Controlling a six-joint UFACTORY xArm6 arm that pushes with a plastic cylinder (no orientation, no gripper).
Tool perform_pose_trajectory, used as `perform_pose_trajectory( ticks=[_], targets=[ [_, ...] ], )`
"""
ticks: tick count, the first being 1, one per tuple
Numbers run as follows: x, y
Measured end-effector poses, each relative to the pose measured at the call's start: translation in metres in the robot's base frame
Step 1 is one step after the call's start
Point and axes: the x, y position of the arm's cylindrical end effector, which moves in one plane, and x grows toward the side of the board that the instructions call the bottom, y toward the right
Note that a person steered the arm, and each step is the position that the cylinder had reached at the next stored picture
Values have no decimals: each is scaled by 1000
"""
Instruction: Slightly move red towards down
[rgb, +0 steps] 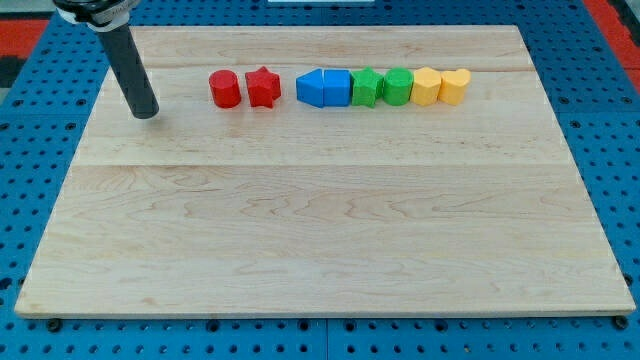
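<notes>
A red round block (225, 89) and a red star block (262, 87) lie side by side near the view's top, left of centre. My tip (146, 112) rests on the board to the left of the red round block, a clear gap away and slightly lower in the view. The rod slants up to the view's top left corner.
To the right of the red blocks runs a row: two blue blocks (324, 88) touching, a green star (367, 87), a green round block (398, 86), a yellow block (426, 86) and a yellow heart-like block (454, 86). The wooden board (320, 230) lies on a blue perforated table.
</notes>
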Motion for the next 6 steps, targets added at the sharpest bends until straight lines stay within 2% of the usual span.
perform_pose_trajectory(
  ticks=[2, 4, 6],
  targets=[
    [-39, 9],
    [-89, 56],
    [-67, 81]
  ],
)
